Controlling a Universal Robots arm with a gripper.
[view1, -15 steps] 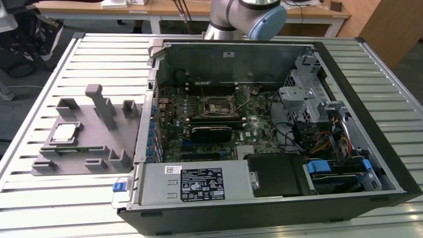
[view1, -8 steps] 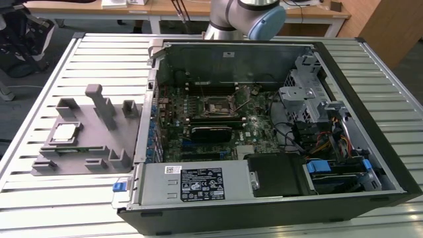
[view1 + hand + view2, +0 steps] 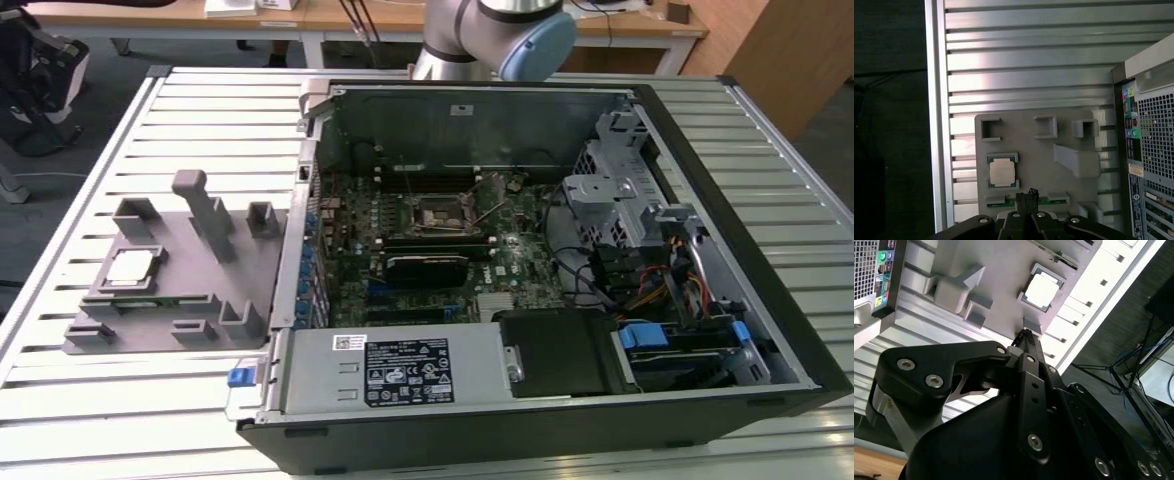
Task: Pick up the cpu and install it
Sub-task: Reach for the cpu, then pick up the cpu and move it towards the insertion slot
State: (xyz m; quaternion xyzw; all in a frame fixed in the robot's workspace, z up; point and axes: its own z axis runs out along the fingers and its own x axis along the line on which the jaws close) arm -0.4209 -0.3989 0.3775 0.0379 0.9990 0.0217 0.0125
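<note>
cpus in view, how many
1. The cpu lies in its pocket on the grey holder, on the exterior view's left of the open computer case. Others could be hidden inside it.

Arm (image 3: 487,35) cut by frame edge, green strip (image 3: 1046,201) partly behind claw (image 3: 1026,193)

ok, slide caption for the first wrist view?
Shut gripper aimed at the grey fixture, the cpu resting in its pocket, computer case alongside.
</note>
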